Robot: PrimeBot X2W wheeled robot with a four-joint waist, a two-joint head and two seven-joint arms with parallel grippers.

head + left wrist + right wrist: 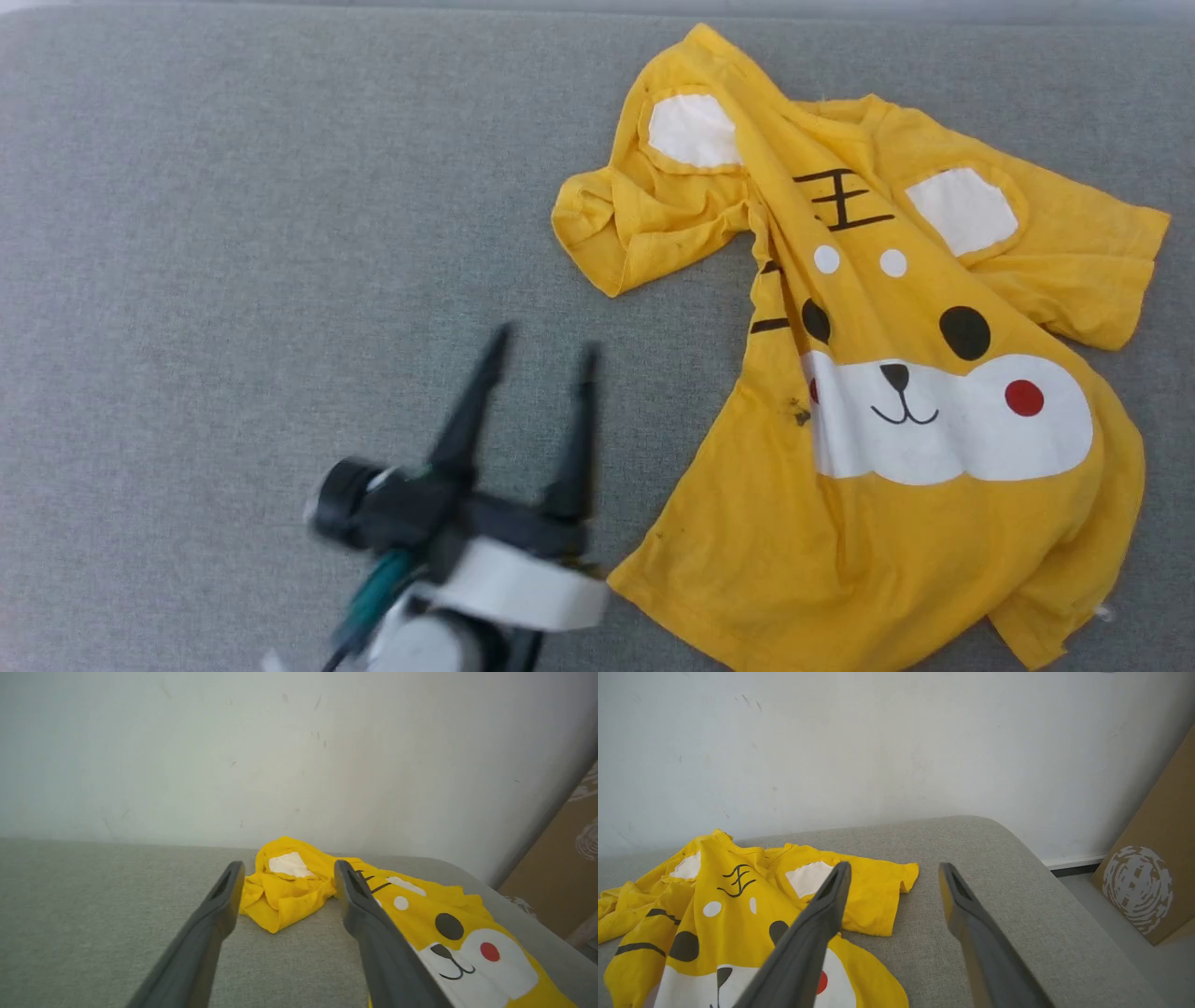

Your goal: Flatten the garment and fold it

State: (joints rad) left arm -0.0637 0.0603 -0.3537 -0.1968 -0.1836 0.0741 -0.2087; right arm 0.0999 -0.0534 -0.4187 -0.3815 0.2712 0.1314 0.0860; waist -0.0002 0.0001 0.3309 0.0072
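Blurred left gripper spread wide, empty, left of garment; right gripper also open and empty; far-left sleeve bunched, fold hiding some print.

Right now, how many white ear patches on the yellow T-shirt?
2. On the bright yellow cotton T-shirt: one white patch above the crumpled sleeve, one beside the flat sleeve. Folds could hide more.

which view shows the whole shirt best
Head view: it looks down on the garment, showing both sleeves, the face print and creases; only the hem is cropped. The left wrist view shows the bunched sleeve and part of the face at a low angle; the right wrist view, the neck and flat sleeve.
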